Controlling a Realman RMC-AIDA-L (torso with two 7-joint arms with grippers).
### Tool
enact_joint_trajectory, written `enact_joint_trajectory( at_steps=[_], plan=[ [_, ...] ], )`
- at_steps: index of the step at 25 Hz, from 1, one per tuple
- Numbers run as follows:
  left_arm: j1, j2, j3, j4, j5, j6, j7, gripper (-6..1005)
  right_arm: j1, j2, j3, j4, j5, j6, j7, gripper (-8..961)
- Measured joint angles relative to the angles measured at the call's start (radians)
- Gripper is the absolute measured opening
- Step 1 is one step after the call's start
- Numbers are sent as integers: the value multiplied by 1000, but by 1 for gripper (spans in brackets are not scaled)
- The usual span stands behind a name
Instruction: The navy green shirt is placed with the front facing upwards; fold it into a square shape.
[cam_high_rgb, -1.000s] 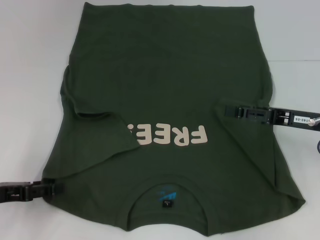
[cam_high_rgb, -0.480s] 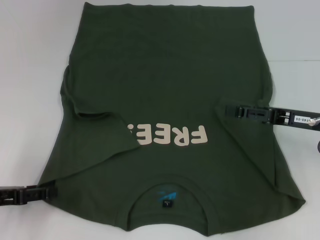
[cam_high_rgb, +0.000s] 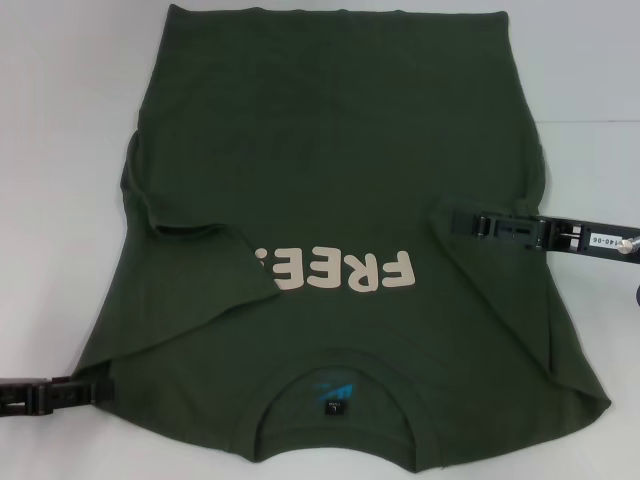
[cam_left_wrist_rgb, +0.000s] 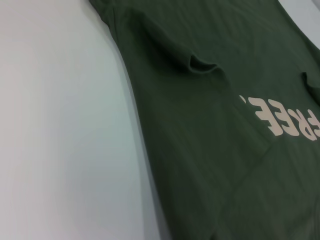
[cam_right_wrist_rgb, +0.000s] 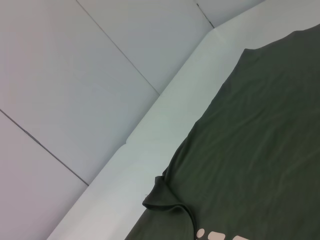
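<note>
Head view: shirt (cam_high_rgb: 330, 200) partly folded.

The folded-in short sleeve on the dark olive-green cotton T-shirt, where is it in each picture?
Head view: the folded-in sleeve lies on the shirt's left side, left of the cream "FREE" letters.
Left wrist view: the sleeve's open cuff sits beyond the letters.
Right wrist view: the cuff shows at the shirt's edge, by the first cream dots.
Shared landmark: the cream letters.
</note>
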Motion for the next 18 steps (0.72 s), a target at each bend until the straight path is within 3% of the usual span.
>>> enact_joint_trajectory(
  at_steps=[18],
  plan=[
    [-33,-5,12,-10,7,1,0,785,-1,-1,0,0,0,0,0,900]
  ],
)
